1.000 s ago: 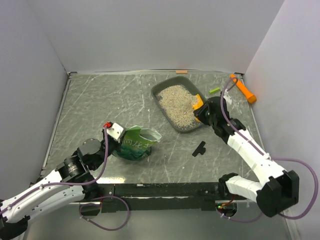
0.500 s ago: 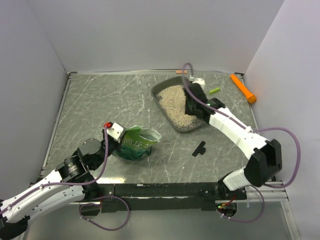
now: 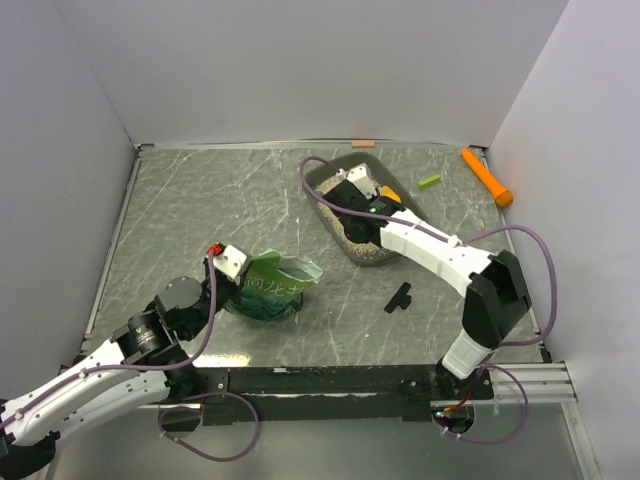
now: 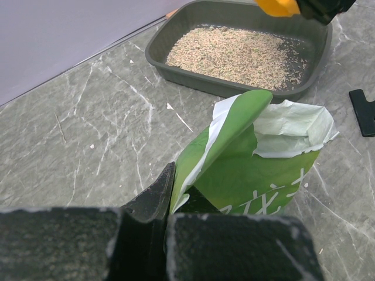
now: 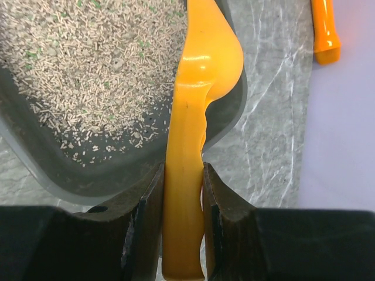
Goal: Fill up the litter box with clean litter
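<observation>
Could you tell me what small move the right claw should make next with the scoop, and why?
Probably lower the orange scoop and rake the litter toward the bare end by the claw: the right claw grips its handle above the litter box, where granules thin out to dark floor.

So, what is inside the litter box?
Pale litter covers most of the litter box floor. The yellow scoop hangs over one corner; whatever lies under it is hidden.

Left gripper (image 4: 170,175), arm tucked low, pinches the crinkled green bag (image 4: 258,175); right gripper (image 5: 183,170), arm stretched forward, clamps the orange-yellow plastic scoop (image 5: 202,58).
</observation>
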